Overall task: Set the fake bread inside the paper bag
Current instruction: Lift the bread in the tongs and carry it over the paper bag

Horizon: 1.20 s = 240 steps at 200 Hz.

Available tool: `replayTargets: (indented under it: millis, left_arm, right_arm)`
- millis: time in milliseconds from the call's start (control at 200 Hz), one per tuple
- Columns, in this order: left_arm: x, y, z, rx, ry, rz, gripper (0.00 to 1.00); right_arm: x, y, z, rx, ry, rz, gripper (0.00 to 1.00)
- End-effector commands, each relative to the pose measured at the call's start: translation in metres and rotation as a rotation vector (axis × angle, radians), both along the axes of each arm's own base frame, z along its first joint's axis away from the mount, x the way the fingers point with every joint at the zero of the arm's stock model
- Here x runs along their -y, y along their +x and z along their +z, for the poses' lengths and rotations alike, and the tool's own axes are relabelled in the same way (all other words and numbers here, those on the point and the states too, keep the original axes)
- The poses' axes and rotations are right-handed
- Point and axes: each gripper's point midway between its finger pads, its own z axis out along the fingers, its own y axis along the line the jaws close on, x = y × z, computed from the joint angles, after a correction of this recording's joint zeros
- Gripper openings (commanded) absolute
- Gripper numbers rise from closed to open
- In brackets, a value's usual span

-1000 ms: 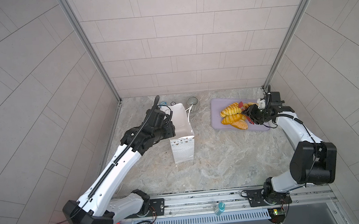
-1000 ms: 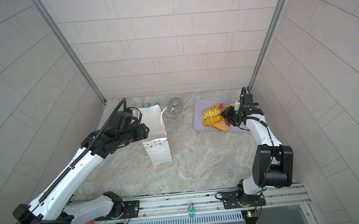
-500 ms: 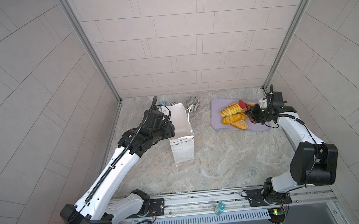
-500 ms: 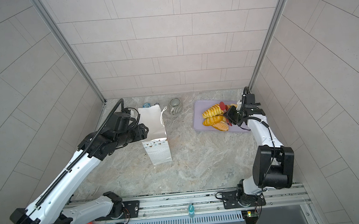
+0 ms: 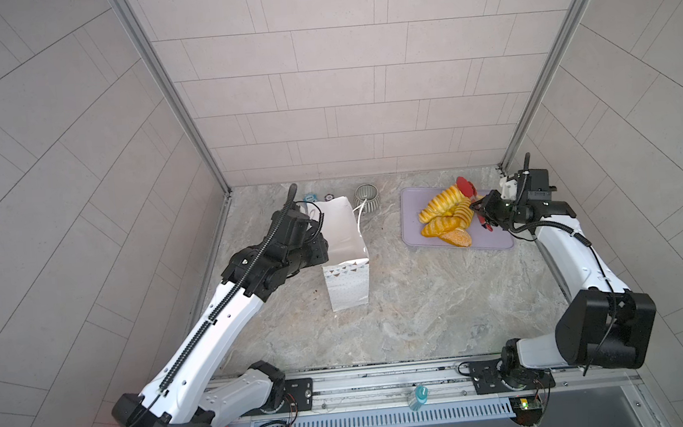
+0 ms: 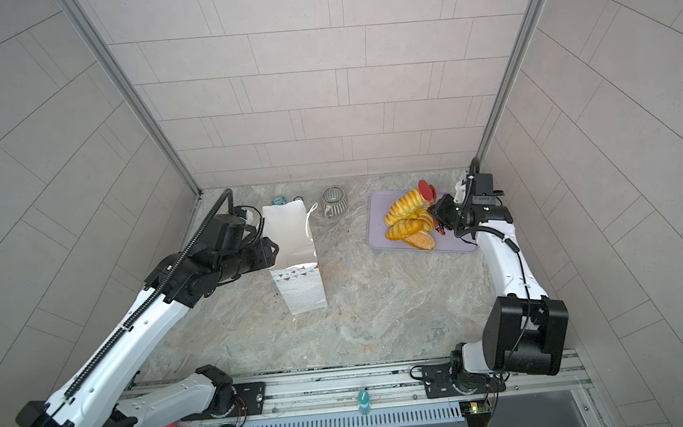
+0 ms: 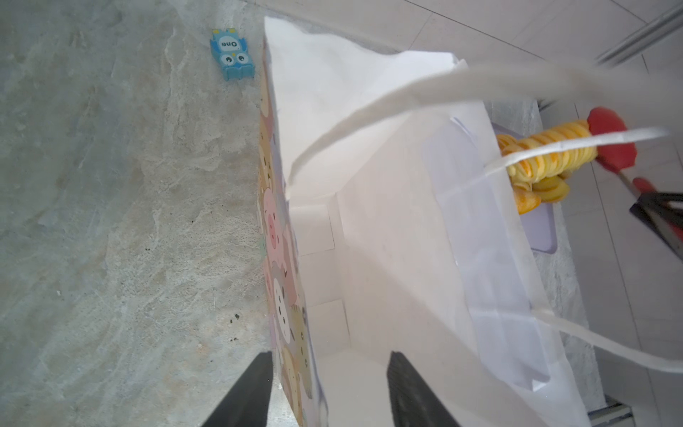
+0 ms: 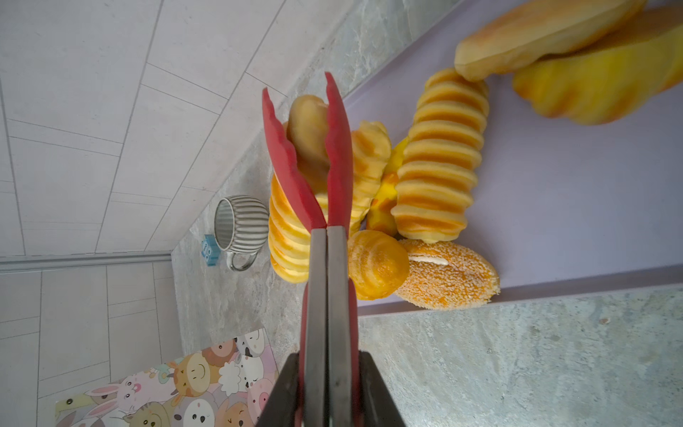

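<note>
Has the bread [image 5: 444, 217] heaped on the tray [image 5: 496, 240], at the right, well apart from the bag [image 5: 347, 285]. Has the red tips of the tongs [image 8: 318, 288] apart at the bread, handles pressed together, clamped in the right gripper [image 8: 327, 392]. Straddles the bag's wall with the left gripper [image 7: 329, 392], one finger inside, one outside, jaws apart. Has the bag upright, mouth open, with a mug [image 5: 367, 198] just beside.
</note>
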Motion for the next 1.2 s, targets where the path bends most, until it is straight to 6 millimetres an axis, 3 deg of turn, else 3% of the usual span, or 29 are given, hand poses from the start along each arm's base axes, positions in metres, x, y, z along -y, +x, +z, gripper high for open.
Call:
replayTargets:
  millis: [0, 265, 480, 966, 1196]
  left_arm:
    - [-0.003, -0.002, 0.010, 0.023, -0.006, 0.003, 0.45]
    - [0.001, 0.000, 0.008, 0.014, -0.020, -0.006, 0.20]
    - [0.004, 0.000, 0.008, 0.014, -0.038, -0.011, 0.06]
    - [0.008, 0.000, 0.004, 0.005, -0.061, -0.014, 0.02]
    - [0.009, 0.000, 0.003, 0.002, -0.069, -0.013, 0.02]
  right_arm:
    - [-0.002, -0.002, 0.046, 0.123, -0.022, 0.019, 0.15]
    - [-0.014, -0.013, 0.099, 0.251, -0.022, 0.061, 0.12]
    - [-0.037, -0.026, 0.138, 0.351, -0.032, 0.122, 0.11]
    - [-0.118, -0.063, 0.219, 0.574, -0.080, 0.346, 0.09]
    - [-0.170, -0.086, 0.234, 0.629, -0.158, 0.505, 0.09]
